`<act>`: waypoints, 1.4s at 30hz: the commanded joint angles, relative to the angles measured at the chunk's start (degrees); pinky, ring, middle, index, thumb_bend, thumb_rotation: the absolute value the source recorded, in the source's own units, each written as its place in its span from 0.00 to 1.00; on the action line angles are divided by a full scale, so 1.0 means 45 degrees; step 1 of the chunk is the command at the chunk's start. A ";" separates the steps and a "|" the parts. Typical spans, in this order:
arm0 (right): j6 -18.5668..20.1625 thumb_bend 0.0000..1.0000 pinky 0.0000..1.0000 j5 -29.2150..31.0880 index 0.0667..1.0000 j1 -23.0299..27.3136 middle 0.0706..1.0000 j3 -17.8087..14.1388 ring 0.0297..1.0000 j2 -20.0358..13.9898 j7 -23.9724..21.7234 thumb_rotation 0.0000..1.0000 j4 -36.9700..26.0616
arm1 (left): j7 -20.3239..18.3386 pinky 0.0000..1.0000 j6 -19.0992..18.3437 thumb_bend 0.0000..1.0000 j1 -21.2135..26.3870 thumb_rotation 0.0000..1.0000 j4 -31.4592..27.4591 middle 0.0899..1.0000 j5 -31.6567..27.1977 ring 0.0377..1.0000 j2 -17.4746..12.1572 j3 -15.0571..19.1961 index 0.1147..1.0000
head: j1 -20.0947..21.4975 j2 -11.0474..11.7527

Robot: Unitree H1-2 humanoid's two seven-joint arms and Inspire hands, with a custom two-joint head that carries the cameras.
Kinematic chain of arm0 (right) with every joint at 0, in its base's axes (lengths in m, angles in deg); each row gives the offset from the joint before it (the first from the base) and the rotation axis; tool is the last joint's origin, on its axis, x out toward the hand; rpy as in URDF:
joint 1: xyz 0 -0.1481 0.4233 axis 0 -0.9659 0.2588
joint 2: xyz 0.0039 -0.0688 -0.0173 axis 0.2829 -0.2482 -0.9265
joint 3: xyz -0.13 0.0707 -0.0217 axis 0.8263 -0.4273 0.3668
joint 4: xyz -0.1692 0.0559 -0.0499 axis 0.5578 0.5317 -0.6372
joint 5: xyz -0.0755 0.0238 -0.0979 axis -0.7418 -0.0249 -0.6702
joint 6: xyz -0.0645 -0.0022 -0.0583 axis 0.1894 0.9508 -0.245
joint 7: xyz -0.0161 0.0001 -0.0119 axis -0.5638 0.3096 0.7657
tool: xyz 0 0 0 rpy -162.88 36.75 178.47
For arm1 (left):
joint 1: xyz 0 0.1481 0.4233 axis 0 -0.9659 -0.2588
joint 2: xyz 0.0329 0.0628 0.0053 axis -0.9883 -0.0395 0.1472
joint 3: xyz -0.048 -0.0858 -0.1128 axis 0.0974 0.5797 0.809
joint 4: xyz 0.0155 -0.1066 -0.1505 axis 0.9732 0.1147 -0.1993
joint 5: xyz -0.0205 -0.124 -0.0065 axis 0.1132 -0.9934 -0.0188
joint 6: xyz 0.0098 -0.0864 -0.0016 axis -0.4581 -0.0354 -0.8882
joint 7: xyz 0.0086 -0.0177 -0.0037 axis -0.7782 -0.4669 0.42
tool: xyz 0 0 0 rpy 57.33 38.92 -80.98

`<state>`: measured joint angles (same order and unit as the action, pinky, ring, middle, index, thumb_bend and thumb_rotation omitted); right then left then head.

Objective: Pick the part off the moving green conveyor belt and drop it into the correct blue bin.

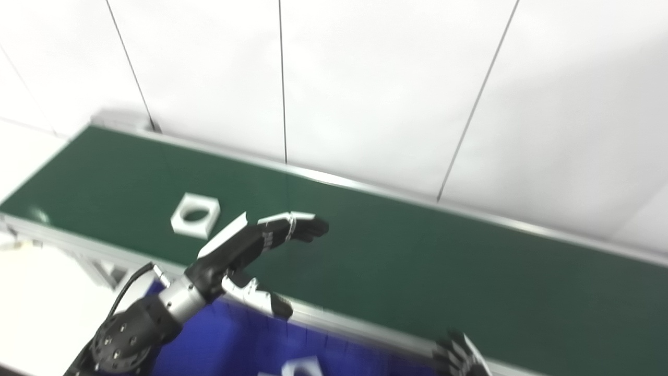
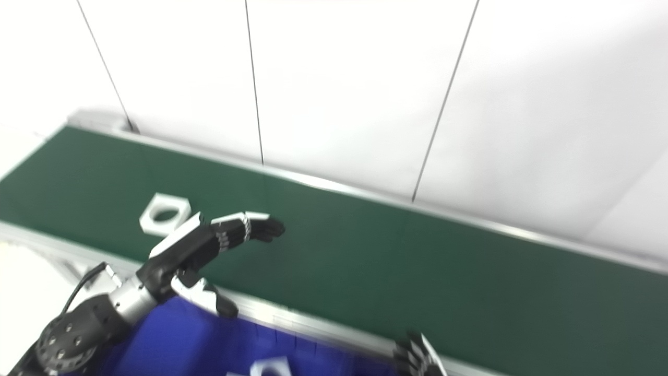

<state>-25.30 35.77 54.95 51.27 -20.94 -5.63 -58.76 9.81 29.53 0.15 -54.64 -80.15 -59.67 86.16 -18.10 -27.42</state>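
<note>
Part (image 1: 195,214) on belt (image 1: 417,250) — left hand (image 1: 245,245) open beside, nothing btwn.

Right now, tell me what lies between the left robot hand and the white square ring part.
Only bare green conveyor belt, in the left eye view.

A: What is the long green thing?
B: The belt (image 1: 417,250). It has a shiny metal rim and runs along the white wall.
A: What lies on it?
B: One white part (image 1: 195,214), flat, with a round hole, near the left end.
</note>
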 commanded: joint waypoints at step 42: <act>-0.0545 0.75 0.75 0.0579 0.91 0.0028 0.83 -0.0229 0.80 -0.0123 -0.0468 0.96 -0.0538 | 0.1188 0.81 -0.0753 0.93 0.4040 0.11 0.3844 0.85 0.8215 0.87 -0.2845 -0.0645 0.82 | -0.0784 0.0012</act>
<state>-25.70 37.99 54.82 50.37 -21.88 -7.56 -59.03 12.82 24.76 15.91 -37.21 -44.13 -70.55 82.85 -21.62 -27.33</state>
